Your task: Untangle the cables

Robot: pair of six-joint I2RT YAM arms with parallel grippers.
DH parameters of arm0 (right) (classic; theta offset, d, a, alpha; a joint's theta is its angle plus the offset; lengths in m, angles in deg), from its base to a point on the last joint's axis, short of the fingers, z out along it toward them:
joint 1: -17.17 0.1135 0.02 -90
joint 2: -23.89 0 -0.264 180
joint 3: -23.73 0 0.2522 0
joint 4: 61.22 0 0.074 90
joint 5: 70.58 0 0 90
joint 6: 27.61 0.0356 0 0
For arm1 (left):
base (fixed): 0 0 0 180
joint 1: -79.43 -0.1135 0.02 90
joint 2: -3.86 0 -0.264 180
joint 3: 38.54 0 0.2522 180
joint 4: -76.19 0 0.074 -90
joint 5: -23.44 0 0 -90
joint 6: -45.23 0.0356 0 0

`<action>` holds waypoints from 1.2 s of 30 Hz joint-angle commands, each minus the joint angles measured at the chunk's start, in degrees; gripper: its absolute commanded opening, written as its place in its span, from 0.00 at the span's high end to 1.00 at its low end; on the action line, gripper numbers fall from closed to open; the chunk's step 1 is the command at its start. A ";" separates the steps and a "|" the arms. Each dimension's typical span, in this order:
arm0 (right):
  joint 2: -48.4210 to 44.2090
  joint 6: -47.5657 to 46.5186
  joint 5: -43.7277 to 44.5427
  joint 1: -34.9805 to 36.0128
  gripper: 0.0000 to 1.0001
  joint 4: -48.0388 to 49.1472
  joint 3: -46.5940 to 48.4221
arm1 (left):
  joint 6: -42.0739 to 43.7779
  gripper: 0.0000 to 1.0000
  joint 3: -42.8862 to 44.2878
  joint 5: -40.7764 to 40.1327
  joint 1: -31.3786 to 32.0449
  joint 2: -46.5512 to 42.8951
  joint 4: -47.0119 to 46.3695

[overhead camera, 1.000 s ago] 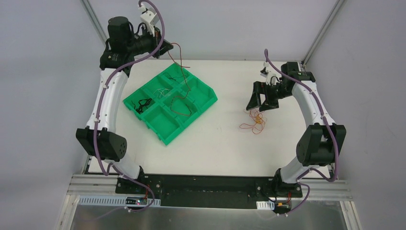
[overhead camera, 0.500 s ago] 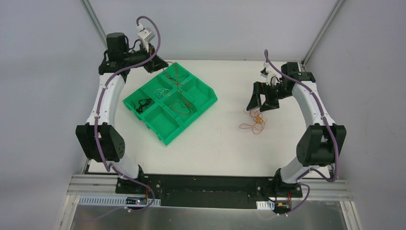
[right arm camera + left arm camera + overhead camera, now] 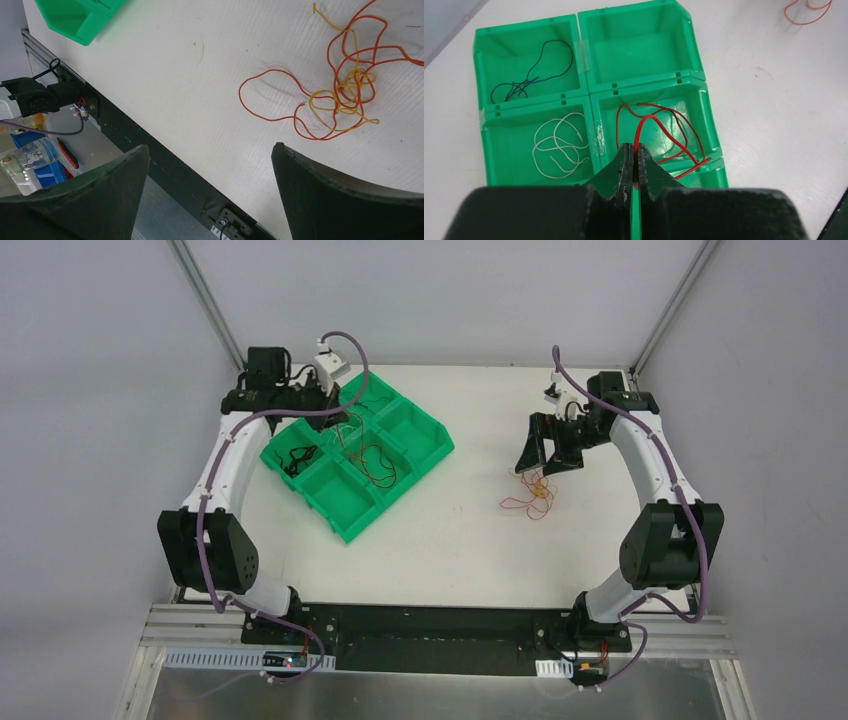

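Observation:
My left gripper [image 3: 634, 150] [image 3: 345, 420] is shut on a red cable [image 3: 659, 131] and holds it over the green compartment tray [image 3: 350, 525]. The cable's loops hang into a middle compartment [image 3: 375, 462]. A white cable [image 3: 560, 150] and a black cable [image 3: 529, 80] lie in separate compartments. A small tangle of orange and yellow cables [image 3: 345, 90] [image 3: 535, 495] lies on the white table. My right gripper [image 3: 545, 462] [image 3: 210, 150] is open and empty, hovering just above and behind that tangle.
The green tray [image 3: 639, 75] has several compartments, one far compartment empty. The table's black front rail [image 3: 165, 165] shows below the right gripper. Grey walls and metal frame posts [image 3: 205, 295] surround the table.
My left arm has swung down and forward from high behind the tray to low over it, lowering the red cable into a compartment. The right arm has not moved.

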 commanded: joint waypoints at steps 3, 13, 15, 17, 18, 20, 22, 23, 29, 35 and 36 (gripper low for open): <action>-2.01 0.16 1.15 0.07 0.05 -0.37 -0.48 | 1.72 1.00 -4.36 -15.38 8.07 3.33 -10.14; -3.81 -0.64 2.36 0.09 0.05 -0.87 -2.30 | 4.06 1.00 -15.58 -21.78 11.83 5.80 -23.14; -4.13 -0.81 2.49 0.04 0.05 -0.96 -2.88 | 4.71 1.00 -17.60 -21.14 12.05 5.62 -23.18; -4.38 -1.06 2.53 0.02 0.05 -1.05 -3.26 | 5.03 1.00 -19.10 -20.90 12.17 5.61 -23.09; -4.47 -1.16 2.57 0.04 0.05 -1.11 -3.47 | 5.07 1.00 -19.42 -20.83 12.23 5.84 -22.84; -4.54 -1.34 2.55 0.01 0.05 -1.40 -3.74 | 4.37 1.00 -19.23 -20.89 12.33 6.49 -22.17; -4.39 -1.43 2.54 -0.02 0.04 -1.57 -3.82 | 4.11 0.89 -18.25 -20.77 12.66 6.91 -20.87; -4.36 -1.54 2.54 -0.03 0.04 -1.64 -3.76 | 4.03 0.78 -17.74 -20.83 12.83 6.97 -20.09; -3.98 -2.11 3.09 -0.03 0.04 -2.04 -3.36 | 1.39 0.42 -12.85 -21.25 13.04 4.01 -15.12; -3.64 -2.99 3.97 -0.91 0.05 -2.02 -3.66 | 1.36 0.27 -7.86 -21.32 12.75 0.17 -6.30; -3.49 -3.10 3.99 -1.38 0.05 -2.04 -3.74 | 1.46 0.24 -7.46 -20.71 12.51 -0.47 -5.10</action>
